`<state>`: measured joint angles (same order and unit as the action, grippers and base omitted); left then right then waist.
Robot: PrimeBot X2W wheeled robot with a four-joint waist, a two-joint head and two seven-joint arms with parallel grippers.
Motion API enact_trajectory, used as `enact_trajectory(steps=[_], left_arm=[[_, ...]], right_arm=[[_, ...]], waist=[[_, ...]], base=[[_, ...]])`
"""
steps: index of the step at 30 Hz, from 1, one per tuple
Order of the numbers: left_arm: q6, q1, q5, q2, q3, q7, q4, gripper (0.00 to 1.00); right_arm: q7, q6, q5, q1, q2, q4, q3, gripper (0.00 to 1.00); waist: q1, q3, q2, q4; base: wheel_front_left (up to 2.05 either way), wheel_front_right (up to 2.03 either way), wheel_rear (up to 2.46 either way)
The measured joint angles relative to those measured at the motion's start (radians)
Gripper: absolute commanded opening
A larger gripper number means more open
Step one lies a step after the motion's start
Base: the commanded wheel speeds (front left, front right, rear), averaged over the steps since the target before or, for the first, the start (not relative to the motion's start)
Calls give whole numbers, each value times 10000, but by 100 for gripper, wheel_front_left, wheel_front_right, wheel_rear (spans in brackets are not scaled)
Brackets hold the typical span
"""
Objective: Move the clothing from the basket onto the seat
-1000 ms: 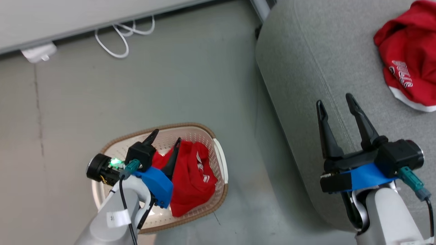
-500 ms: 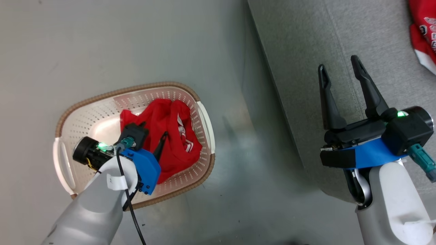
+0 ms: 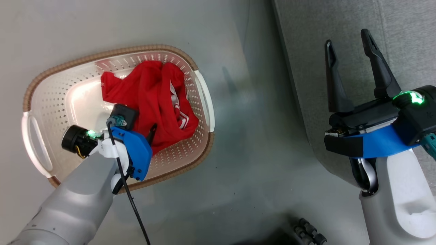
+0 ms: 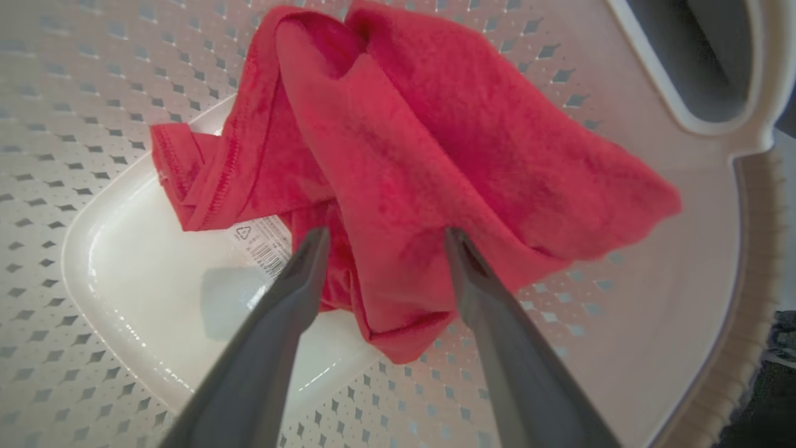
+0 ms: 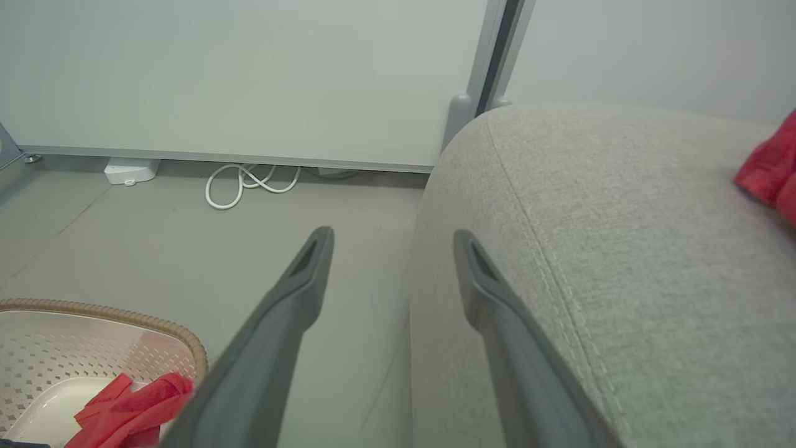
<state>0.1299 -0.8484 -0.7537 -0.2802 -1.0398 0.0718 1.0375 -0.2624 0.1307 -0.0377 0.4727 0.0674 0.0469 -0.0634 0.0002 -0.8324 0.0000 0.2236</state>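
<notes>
Reaching deeper is being advised before closing: the left end effector (image 4: 385, 236), spread wide, is being held astride a fold of the red garment (image 4: 435, 143) heaped against the edge of the basket (image 3: 112, 54) nearest the seat (image 3: 306, 41); the right end effector (image 3: 347, 37) is being held spread over that seat.

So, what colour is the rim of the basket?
The basket's rim is brown, woven-look; clearest in the head view.

Crumpled red garment (image 3: 146, 98) with white trim, heaped inside the cream perforated basket (image 3: 44, 112), brown-rimmed. Light-grey woven seat (image 3: 408, 34), right of the basket and apart from it, bears a second red garment (image 5: 770, 168).
</notes>
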Motion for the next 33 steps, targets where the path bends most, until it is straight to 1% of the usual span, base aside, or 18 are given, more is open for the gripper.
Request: enact_trajectory(steps=[4, 9, 15, 19, 21, 27, 33], left_arm=[[0, -337, -552, -146, -623, -249, -196, 100], [0, -841, -1016, -370, -1248, -251, -192, 100], [0, -1360, -1417, -387, -1850, -412, -6, 100], [0, -1721, -1409, -387, -2075, -458, 380, 100], [0, -1859, -1210, -364, -2176, -564, 713, 100], [0, -2115, -796, -42, -2313, -757, 1638, 100], [0, -2193, -533, 98, -2339, -723, 2054, 100]], right_arm=[[0, 0, 4, 64, 6, -92, -10, 100], [0, 0, 2, 148, 8, -261, -35, 100], [0, 0, -4, 174, 2, -527, -35, 100], [-2, 0, 4, 207, -17, -794, -40, 100], [-8, -2, 15, 220, -31, -924, -42, 100], [-25, -4, 92, 275, -59, -1248, -79, 100], [-25, -2, 182, 303, -90, -1348, -81, 100]], waist=[[0, -420, 0, 5], [-1, -912, 0, 60], [-1, -1478, 0, 210], [-1, -1819, 0, 327], [-1, -1959, 0, 377], [-1, -2228, 0, 455], [-1, -2273, 0, 429]], base=[[0, 0, 0], [0, 0, 0], [0, 0, 0], [0, 0, 0], [0, 0, 0], [0, 0, 0], [0, 0, 0]])
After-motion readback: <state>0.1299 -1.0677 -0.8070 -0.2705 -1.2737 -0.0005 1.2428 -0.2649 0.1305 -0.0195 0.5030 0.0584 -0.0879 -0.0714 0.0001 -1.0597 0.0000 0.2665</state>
